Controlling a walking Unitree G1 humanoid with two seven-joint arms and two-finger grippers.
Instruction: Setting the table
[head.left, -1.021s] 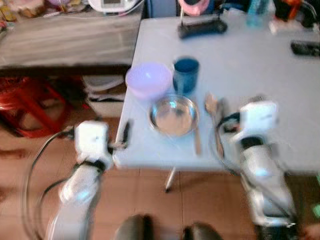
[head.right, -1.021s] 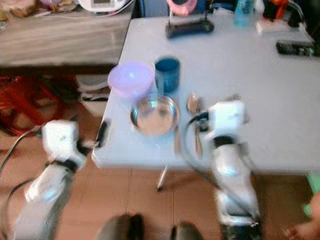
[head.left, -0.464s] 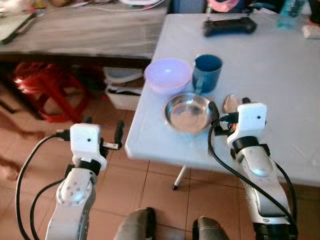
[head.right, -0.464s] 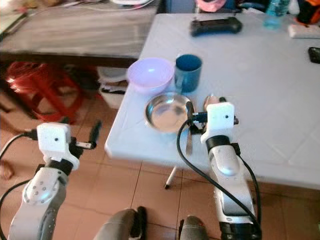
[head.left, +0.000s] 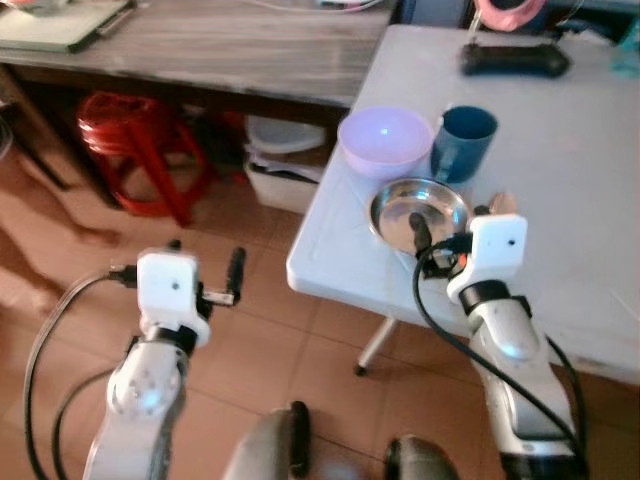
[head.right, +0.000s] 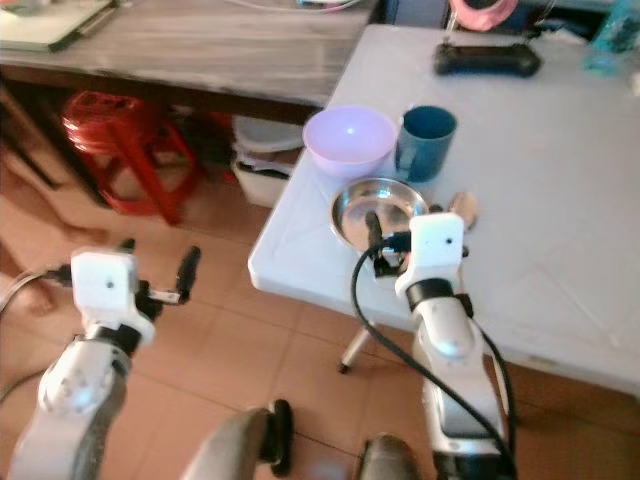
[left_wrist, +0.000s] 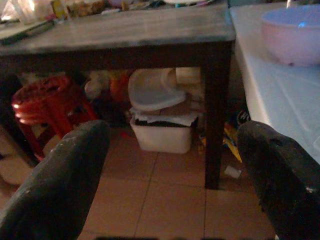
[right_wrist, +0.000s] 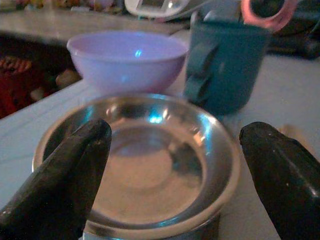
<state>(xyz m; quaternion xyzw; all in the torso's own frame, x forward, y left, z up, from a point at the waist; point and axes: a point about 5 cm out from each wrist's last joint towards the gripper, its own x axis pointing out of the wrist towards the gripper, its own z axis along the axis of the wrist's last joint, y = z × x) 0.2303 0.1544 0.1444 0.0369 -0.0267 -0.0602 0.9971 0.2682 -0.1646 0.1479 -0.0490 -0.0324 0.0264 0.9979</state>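
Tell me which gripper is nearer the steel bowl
Right. The right gripper is open right at the steel bowl, one finger on each side of its rim. The left gripper hangs off the table above the floor.

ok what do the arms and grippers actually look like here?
Both arms are silver, segmented, each ending in a white boxy wrist block. Black cables loop from each block down along the forearm. The left gripper and right gripper each carry two long, black, rounded fingers with a matte, slightly speckled surface.

Lilac bowl (head.left: 385, 138), teal mug (head.left: 466, 141), shiny steel dish (head.left: 418, 212), white table (head.left: 580, 200)
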